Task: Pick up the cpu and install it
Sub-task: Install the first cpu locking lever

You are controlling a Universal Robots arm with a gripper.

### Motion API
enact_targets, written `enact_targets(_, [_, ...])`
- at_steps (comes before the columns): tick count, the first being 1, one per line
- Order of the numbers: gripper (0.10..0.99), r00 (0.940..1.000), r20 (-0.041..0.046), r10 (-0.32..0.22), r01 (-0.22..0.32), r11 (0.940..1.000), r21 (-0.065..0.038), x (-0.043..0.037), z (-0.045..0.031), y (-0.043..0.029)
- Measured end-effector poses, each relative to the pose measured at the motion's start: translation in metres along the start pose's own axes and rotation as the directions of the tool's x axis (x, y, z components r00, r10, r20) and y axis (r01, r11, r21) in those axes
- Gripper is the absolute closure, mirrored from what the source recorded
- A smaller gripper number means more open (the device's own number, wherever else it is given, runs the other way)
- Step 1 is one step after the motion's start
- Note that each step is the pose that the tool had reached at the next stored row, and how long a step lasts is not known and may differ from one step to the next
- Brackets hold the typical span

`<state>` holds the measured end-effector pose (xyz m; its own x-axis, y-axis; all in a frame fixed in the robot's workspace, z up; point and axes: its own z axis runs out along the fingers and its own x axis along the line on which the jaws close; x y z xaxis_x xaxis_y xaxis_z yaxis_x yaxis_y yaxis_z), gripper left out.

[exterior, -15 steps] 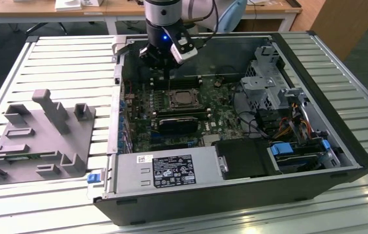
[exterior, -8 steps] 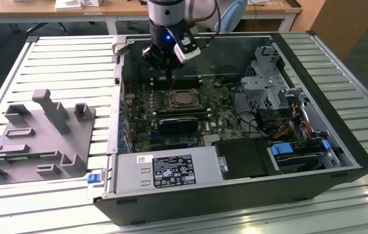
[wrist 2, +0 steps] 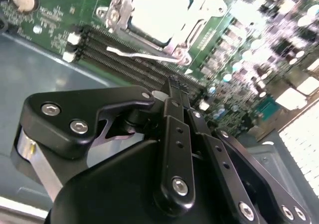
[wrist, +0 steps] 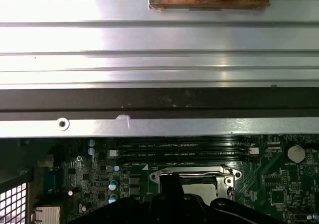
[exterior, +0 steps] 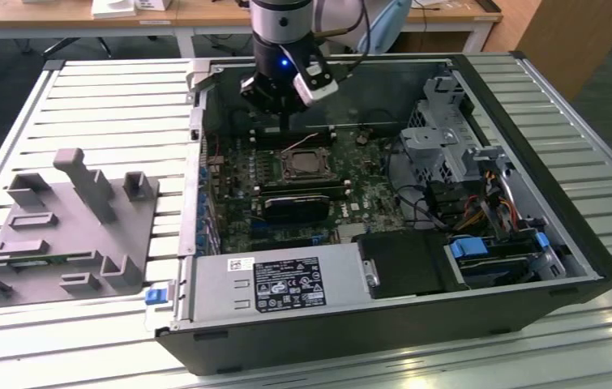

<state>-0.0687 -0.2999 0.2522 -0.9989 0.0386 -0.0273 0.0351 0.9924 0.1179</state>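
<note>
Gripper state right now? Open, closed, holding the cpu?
Gripper: fingers together, shut, nothing visible between them. It hangs above the motherboard near the socket, where a silver chip, apparently the cpu, sits in the frame.

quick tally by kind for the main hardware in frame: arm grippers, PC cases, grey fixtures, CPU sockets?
Gripper: 1
Open PC case: 1
Grey plastic fixture: 1
CPU socket with the cpu seated in it: 1
Total: 4
</note>
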Motion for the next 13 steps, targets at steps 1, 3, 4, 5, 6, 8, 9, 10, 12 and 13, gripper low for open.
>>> enact_targets(1, [0.980, 1.0000, -0.0004, 0.000, 0.000, 1.0000, -0.009, -0.0002, 0.0000, -0.0003])
enact_targets(3, [0.980, 1.0000, -0.0008, 0.001, -0.001, 0.9998, -0.020, -0.0005, 0.0003, -0.0018])
enact_targets(4, [0.980, 1.0000, -0.0012, 0.001, -0.001, 0.9996, -0.027, -0.0007, 0.0005, -0.0027])
enact_targets(5, [0.980, 1.0000, -0.0011, 0.001, -0.001, 0.9996, -0.028, -0.0008, 0.0008, -0.0032])
enact_targets(6, [0.980, 1.0000, -0.0009, 0.001, -0.001, 0.9996, -0.029, -0.0008, 0.0011, -0.0034])
enact_targets(8, [0.980, 1.0000, -0.0015, -0.002, 0.002, 0.9996, -0.028, -0.0010, 0.0020, -0.0036])
enact_targets(9, [0.980, 1.0000, -0.0022, -0.008, 0.008, 0.9996, -0.028, -0.0012, 0.0027, -0.0037])
enact_targets(10, [0.980, 0.9998, -0.0034, -0.019, 0.018, 0.9994, -0.028, -0.0012, 0.0033, -0.0037])
enact_targets(12, [0.980, 0.9995, -0.0048, -0.031, 0.031, 0.9991, -0.028, -0.0012, 0.0040, -0.0038])
enact_targets(13, [0.980, 0.9995, -0.0051, -0.031, 0.031, 0.9991, -0.028, -0.0013, 0.0041, -0.0038])
